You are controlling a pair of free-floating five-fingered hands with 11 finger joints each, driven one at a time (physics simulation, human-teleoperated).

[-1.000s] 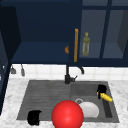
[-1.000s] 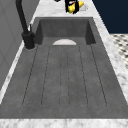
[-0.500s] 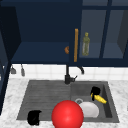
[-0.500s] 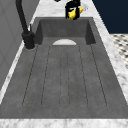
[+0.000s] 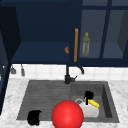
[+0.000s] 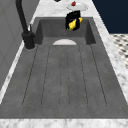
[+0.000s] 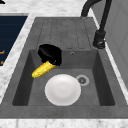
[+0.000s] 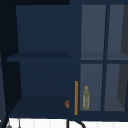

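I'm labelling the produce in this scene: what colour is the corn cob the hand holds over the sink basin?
Yellow: the corn cob in the right hand, clearest in the right side view.

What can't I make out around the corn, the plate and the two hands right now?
- Plate: front view, its left part hidden behind the red ball; the right side view shows it whole.
- Corn: whether it touches the plate; its upper end is covered by the right hand.
- Left hand: front view, a dark blob; finger pose unreadable.
- Small orange thing: half hidden by the cabinet door's edge.
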